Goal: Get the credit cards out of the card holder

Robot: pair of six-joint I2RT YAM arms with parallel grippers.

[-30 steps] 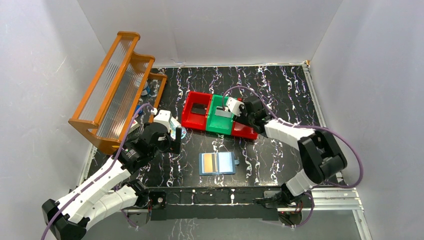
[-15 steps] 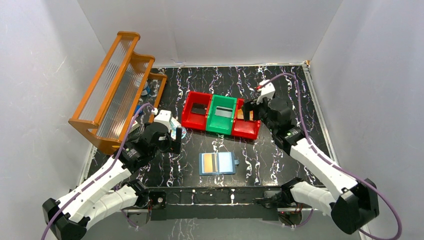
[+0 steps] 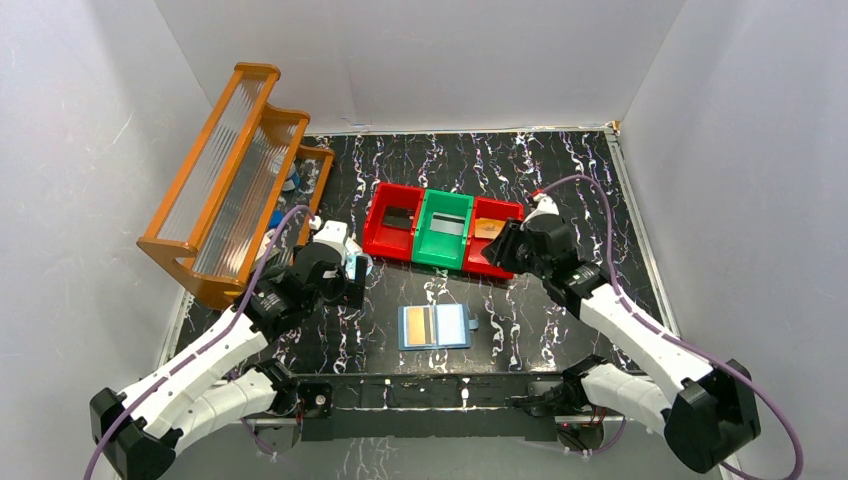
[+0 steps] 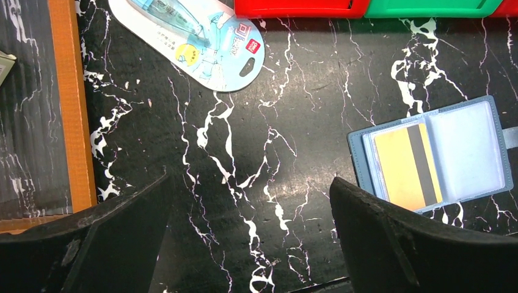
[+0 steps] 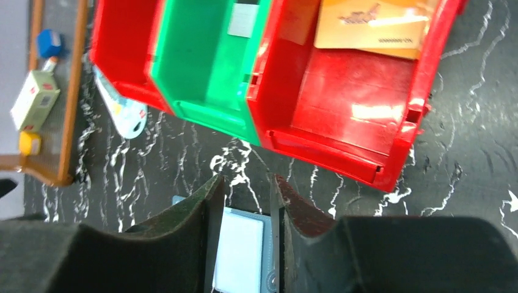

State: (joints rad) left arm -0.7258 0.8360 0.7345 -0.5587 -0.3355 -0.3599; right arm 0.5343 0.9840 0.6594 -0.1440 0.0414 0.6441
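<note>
The blue card holder (image 3: 452, 326) lies open on the black table near the front edge, and a tan-orange card (image 3: 420, 324) with a black stripe sits in its left pocket. Both show in the left wrist view, the card holder (image 4: 467, 146) and the card (image 4: 397, 168). My left gripper (image 3: 352, 285) is open and empty, to the left of the holder and above the table (image 4: 250, 238). My right gripper (image 3: 503, 252) hangs by the near wall of the right red bin with its jaws a little apart and empty (image 5: 244, 204). Another tan-orange card (image 5: 369, 27) lies in that bin.
A row of three bins stands mid-table: a red bin (image 3: 378, 232) holding a black card (image 3: 398, 218), a green bin (image 3: 440, 250) holding a pale grey card (image 3: 449, 226), and a red bin (image 3: 490, 262). A white-and-blue oval case (image 4: 195, 43) lies left of them. An orange rack (image 3: 235, 180) stands at the far left.
My right arm swung from over the green bin to the right, then drew back toward the near side of the right red bin, where a tan-orange card now lies. The left gripper shifted slightly.
</note>
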